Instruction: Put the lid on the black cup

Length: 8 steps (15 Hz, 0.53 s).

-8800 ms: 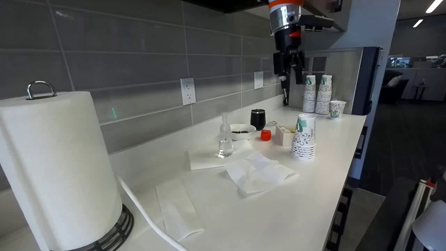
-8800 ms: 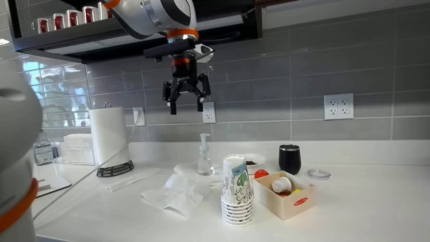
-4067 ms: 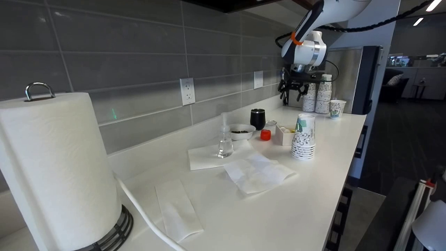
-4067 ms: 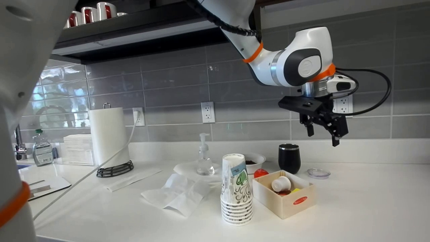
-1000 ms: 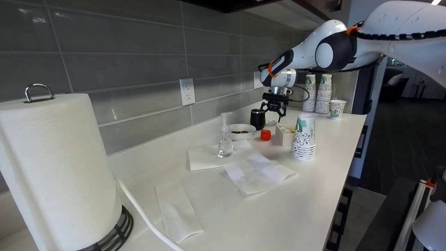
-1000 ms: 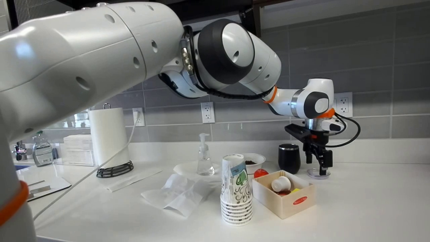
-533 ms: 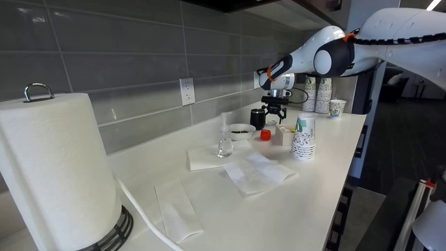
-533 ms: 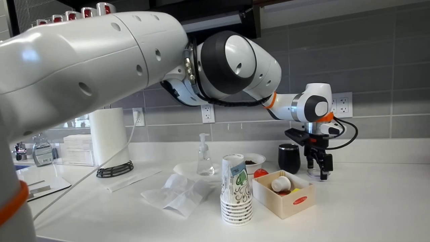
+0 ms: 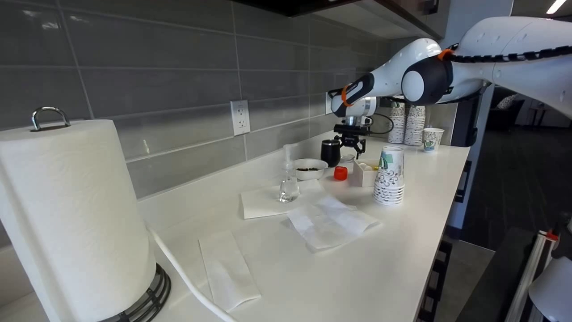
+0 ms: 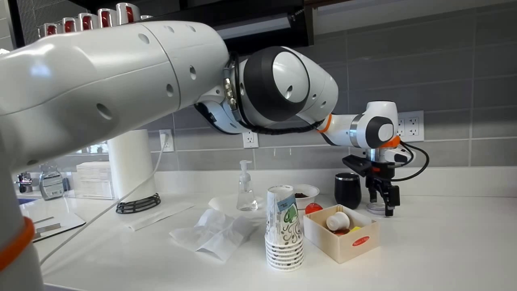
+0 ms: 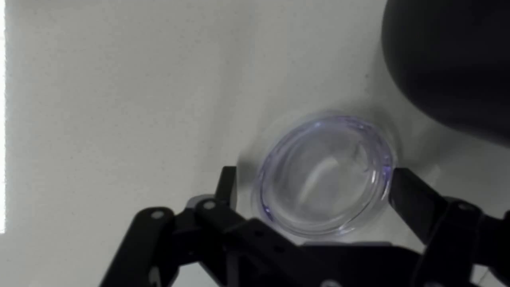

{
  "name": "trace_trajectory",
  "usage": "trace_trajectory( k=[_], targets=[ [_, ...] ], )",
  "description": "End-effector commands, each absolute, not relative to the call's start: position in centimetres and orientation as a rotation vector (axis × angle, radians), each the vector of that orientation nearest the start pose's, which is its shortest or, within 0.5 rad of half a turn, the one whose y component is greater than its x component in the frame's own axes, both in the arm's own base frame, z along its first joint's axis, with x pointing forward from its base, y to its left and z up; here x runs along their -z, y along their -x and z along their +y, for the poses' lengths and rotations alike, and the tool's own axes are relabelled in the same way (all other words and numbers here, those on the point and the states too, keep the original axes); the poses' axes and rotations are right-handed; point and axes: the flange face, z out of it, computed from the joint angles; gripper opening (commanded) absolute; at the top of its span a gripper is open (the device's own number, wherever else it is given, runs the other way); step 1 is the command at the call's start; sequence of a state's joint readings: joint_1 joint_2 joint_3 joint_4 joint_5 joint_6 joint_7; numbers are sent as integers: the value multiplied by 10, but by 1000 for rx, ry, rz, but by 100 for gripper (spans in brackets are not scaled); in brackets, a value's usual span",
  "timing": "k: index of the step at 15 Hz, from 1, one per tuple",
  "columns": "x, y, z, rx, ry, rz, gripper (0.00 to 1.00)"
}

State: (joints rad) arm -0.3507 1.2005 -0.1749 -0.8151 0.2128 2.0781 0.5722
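The black cup [image 11: 454, 67] is cut off by the corner of the wrist view. In an exterior view, the claw [image 10: 381, 207] partly hides the clear lid [image 10: 375, 209]. The fingers [image 11: 416, 203] stand wide, with the lid between them on the counter [image 10: 444, 242]; if one touches it, I cannot tell.

White countertop [image 10: 444, 242], clear lid [image 11: 324, 175] near black cup [image 10: 347, 192], stacked paper cups [image 10: 284, 228], wooden box [image 10: 325, 241], paper sheets [image 9: 333, 223]
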Motion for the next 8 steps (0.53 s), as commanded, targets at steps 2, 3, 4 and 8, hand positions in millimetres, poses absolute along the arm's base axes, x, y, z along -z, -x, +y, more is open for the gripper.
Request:
trace_trajectory(
  k=[2, 3, 4, 8],
  targets=[
    [-179, -738, -337, 169, 2667, 1615, 57],
    [-179, -738, -337, 168, 2670, 1613, 49],
    [-177, -738, -337, 164, 2672, 1614, 40],
    [-179, -738, -338, 173, 2678, 1612, 72]
  ],
)
